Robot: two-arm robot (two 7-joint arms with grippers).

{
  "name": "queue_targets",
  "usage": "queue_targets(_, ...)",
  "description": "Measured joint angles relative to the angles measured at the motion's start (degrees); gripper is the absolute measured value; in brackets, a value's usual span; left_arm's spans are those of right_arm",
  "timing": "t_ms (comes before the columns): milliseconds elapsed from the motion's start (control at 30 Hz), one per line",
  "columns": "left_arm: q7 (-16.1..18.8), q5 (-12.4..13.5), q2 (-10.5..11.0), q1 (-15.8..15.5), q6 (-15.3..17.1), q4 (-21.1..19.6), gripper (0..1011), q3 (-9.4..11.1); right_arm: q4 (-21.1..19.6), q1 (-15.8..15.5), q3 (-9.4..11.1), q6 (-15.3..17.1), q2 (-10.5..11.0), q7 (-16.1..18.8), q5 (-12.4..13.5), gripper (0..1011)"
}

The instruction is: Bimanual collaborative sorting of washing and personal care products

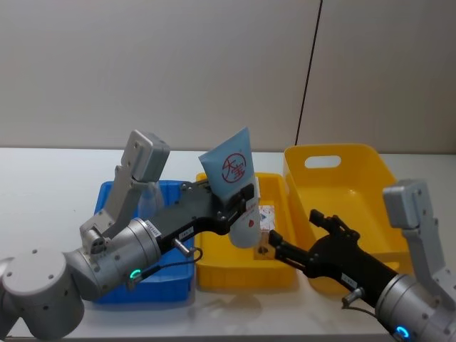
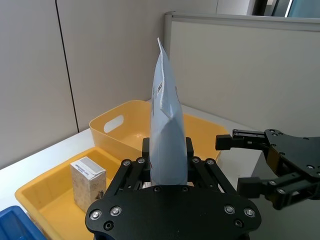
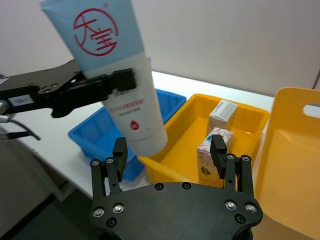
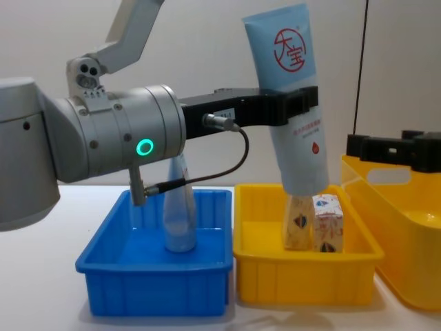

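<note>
1. the left gripper (image 1: pixel 242 203) reaches out over the middle of the bench (image 1: pixel 43 178). its fingers are clamped on a pale-blue tube (image 1: pixel 229 167), gripping it a little below the middle.
2. that tube is up in the air, clear of the bench. its flat crimped end points up and its rounded cap end points down, with the whole thing leaning slightly. the red circular logo near the top faces the robot.
3. the cap end hangs over the small yellow tray (image 4: pixel 303 256), which sits in the middle of the row of containers towards the bench's front edge. from the chest side it looks just above one carton, but i can't tell if it touches.
4. two cream cartons (image 4: pixel 313 222) stand upright, close together, in the right half of that tray.
5. the right gripper (image 1: pixel 296 234) comes in low over the tray's front right corner. its fingers are spread wide and hold nothing. it points towards the held tube and stays apart from it.
6. a blue bin (image 4: pixel 151 283) sits just beside the tray on its left. a second tube (image 4: pixel 180 207) stands in it, cap end down, with its top hidden behind the left arm.
7. a large yellow bin (image 1: pixel 335 160) with a handle slot stands just beside the tray on its right, towards the bench's right edge.
</note>
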Motion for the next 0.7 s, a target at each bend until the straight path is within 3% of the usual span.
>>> queue_targets(67,-0.09,-0.05,0.0,-0.01,0.02,0.02,299,0.04,-0.25,0.85,-0.47,1.81,1.03,1.22,0.57,1003)
queue_targets(333,-0.28,-0.16,0.0,-0.05,0.07,0.03,299,0.11,0.09,3.29,-2.34,3.23,2.75,3.14,0.35,1003)
queue_targets(500,-0.35,-0.19,0.0,-0.07,0.1,0.03,299,0.14,0.87,4.85,-3.85,2.7,3.34,3.77,-1.01,1003)
queue_targets(700,-0.39,-0.24,0.0,-0.09,0.13,0.03,299,0.18,2.45,7.37,-6.63,0.85,3.77,4.29,-4.56,1003)
